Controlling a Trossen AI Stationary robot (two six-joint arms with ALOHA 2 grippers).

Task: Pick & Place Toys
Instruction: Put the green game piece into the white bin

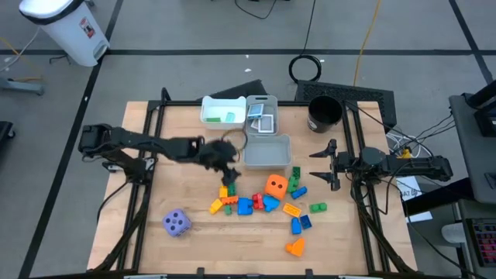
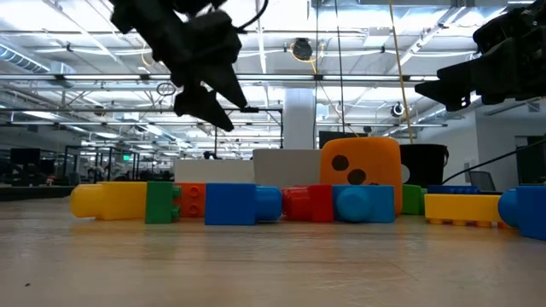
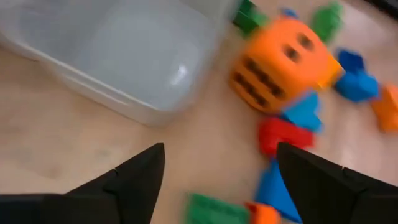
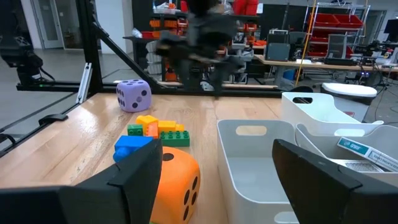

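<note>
Small plastic blocks (image 1: 248, 203) in red, blue, green, yellow and orange lie in a loose cluster on the wooden table. An orange die (image 1: 276, 186) sits among them and also shows in the left wrist view (image 3: 280, 65). A purple die (image 1: 177, 223) rests apart near the front left. My left gripper (image 1: 226, 169) is open and empty. It hovers above the table between the grey bin and the cluster's left end, as the left wrist view (image 3: 217, 158) and the low view (image 2: 213, 98) show. My right gripper (image 1: 324, 164) is open and empty at the table's right side.
An empty grey bin (image 1: 267, 151) stands just behind the blocks. A white bin (image 1: 223, 110) with something green inside and a bin holding cards (image 1: 262, 116) stand at the far edge. A black cup (image 1: 324, 113) stands at the far right.
</note>
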